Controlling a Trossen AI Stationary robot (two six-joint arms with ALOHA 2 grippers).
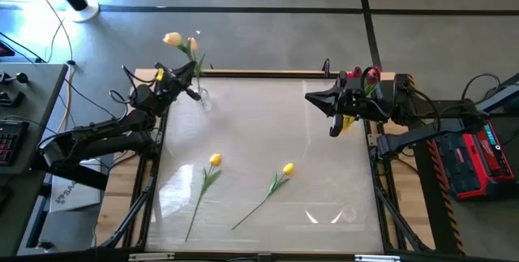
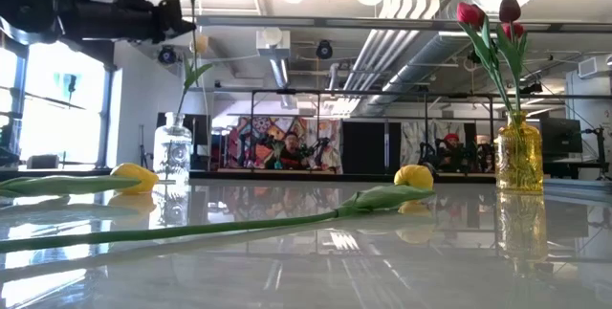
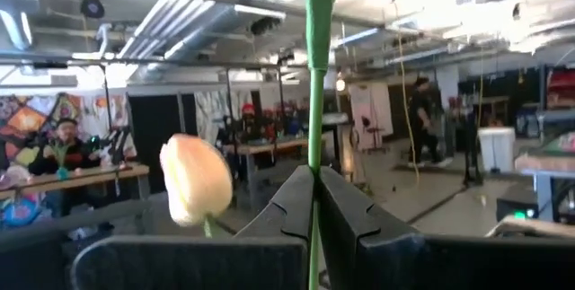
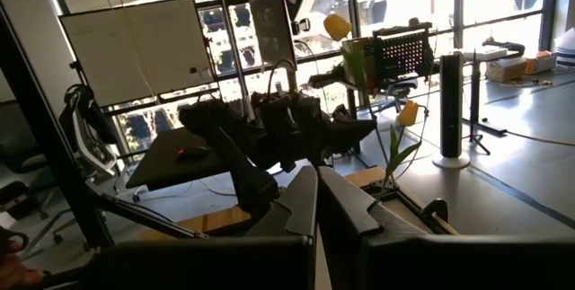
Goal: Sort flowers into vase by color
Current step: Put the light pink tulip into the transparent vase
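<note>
My left gripper (image 1: 193, 74) hovers over the clear glass vase (image 1: 203, 100) at the table's far left and is shut on a yellow tulip. Two pale yellow heads (image 1: 173, 39) (image 1: 192, 45) show there. In the left wrist view a peach head (image 3: 195, 180) sits beside the held stem. Two more yellow tulips (image 1: 214, 159) (image 1: 288, 168) lie flat on the table. Red and maroon tulips (image 2: 488, 17) stand in the yellow vase (image 2: 519, 156) at the far right. My right gripper (image 1: 312, 98) is shut and holds nothing, above the table next to that vase. My left gripper (image 3: 315, 182) pinches the tulip's thin green stem (image 3: 314, 137) between its two fingers, which lie across the stem. The flower is upright and lifted. Its stem (image 2: 188, 60) runs down from the fingers to the mouth of the clear vase (image 2: 173, 151).
The white tabletop (image 1: 268, 124) is glossy, with a wooden rim (image 1: 259, 73) along its far edge. The two loose tulips lie across the near middle, stems pointing to the near left. A red device (image 1: 470, 161) sits off the table's right side. People sit in the room behind.
</note>
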